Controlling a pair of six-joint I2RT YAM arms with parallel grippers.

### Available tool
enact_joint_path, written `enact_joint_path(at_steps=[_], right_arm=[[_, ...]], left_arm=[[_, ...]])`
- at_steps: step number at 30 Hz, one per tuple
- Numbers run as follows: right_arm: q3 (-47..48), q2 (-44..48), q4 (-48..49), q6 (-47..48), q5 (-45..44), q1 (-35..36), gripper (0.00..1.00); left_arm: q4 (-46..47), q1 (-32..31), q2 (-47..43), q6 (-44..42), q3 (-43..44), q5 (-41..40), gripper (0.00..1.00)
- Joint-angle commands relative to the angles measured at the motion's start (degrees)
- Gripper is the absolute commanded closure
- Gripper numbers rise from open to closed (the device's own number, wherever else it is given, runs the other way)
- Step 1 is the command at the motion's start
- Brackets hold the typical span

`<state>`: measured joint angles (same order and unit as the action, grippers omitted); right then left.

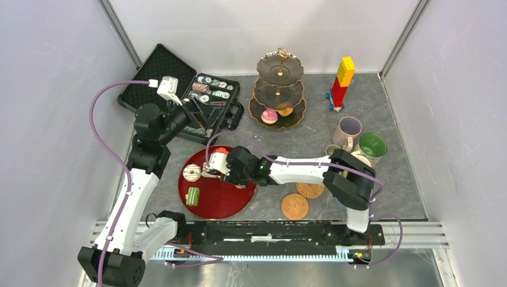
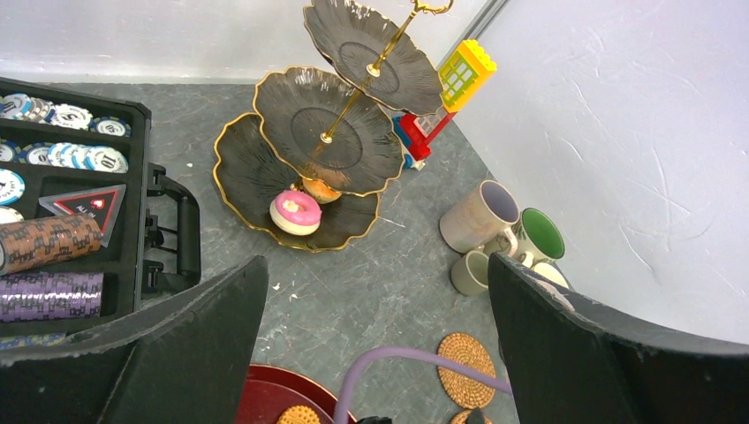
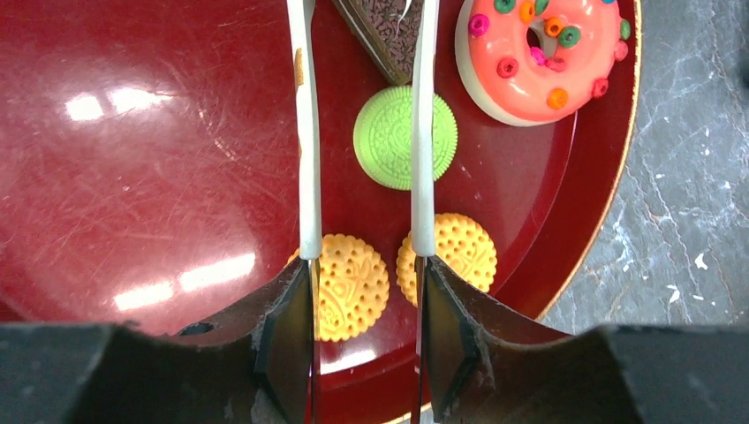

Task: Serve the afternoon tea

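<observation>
The grey, marbled table (image 1: 317, 128) is walled on three sides, leaving open room through its middle. At the far edge rises the three-tier stand (image 1: 280, 89), its dark scalloped plates rimmed in gold, with a pink donut (image 2: 296, 212) on the lowest. Toward the near left corner lies the glossy round red tray (image 1: 224, 200). Over it the right gripper (image 3: 362, 269) is clamped on thin metal tongs (image 3: 306, 132), their arms apart above a green ridged sandwich cookie (image 3: 389, 137). The left gripper (image 2: 375, 265) hangs with its fingers spread wide.
</observation>
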<state>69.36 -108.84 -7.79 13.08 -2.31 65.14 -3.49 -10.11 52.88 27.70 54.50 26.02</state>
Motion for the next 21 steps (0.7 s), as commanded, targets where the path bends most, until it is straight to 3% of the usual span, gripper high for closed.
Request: enact_joint_path(at_steps=[1, 12, 21], right_arm=[[-2.4, 8.6, 1.4, -1.5, 0.8, 0.0, 0.63], [-19.1, 29.5, 3.6, -4.5, -6.8, -2.6, 0.65], [-36.7, 41.3, 9.1, -12.5, -9.6, -24.9, 0.68]], left_arm=[[2.7, -0.2, 0.1, 2.4, 1.3, 1.2, 0.00], [2.8, -0.2, 0.0, 2.6, 1.2, 1.2, 0.00], [3.0, -0.2, -0.2, 2.8, 1.2, 1.6, 0.00]])
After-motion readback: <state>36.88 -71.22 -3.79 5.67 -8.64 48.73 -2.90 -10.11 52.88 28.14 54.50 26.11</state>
